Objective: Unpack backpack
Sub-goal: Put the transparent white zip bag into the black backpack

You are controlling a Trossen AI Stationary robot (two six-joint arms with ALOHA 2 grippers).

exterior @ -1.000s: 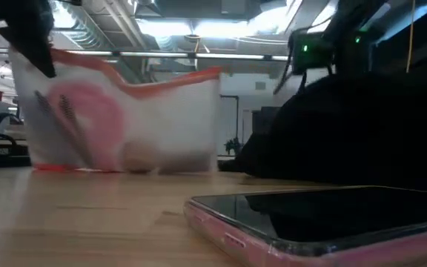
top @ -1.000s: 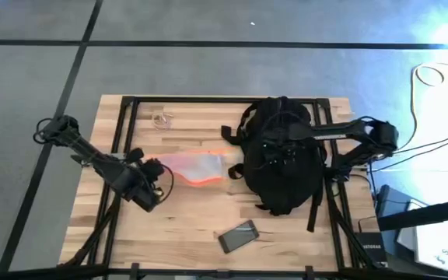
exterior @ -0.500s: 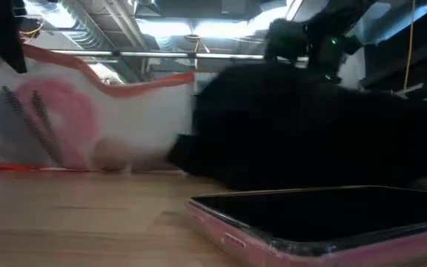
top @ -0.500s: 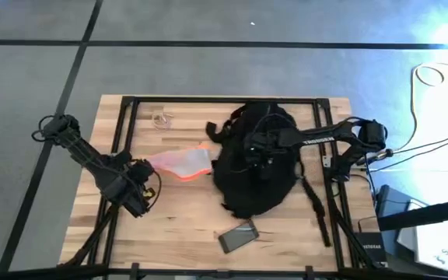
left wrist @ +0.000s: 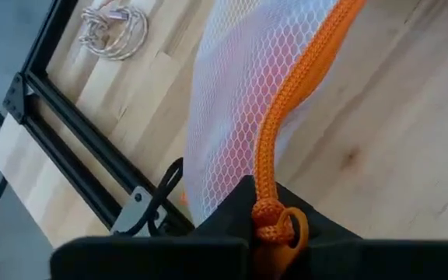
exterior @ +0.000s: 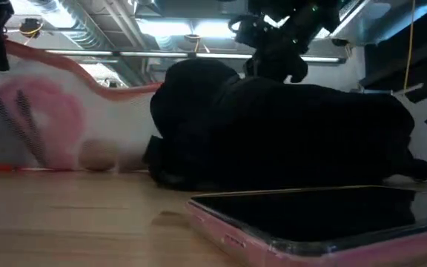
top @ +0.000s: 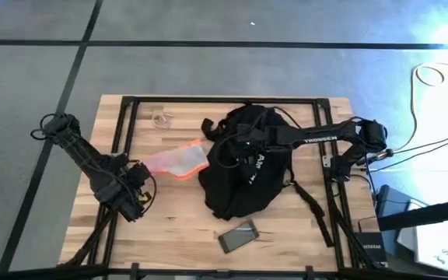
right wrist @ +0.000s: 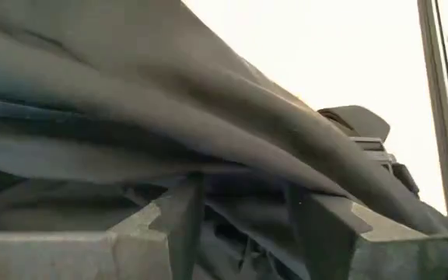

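The left gripper (top: pixel 140 189), left of centre frame, clamped the mesh pouch (top: pixel 176 161) by its orange zip. The right gripper (top: pixel 241 145) pinched backpack (top: pixel 243 175) fabric. Risk: opposing pulls could snag the pouch, dragging the backpack onto the phone (top: pixel 238 236).

High view looks straight down, low view level from tabletop height — both share the backpack (top: pixel 243 167); wrist views sit close.

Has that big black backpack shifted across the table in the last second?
Yes. The backpack has slid leftward, away from the table's right edge, toward the mesh pouch.
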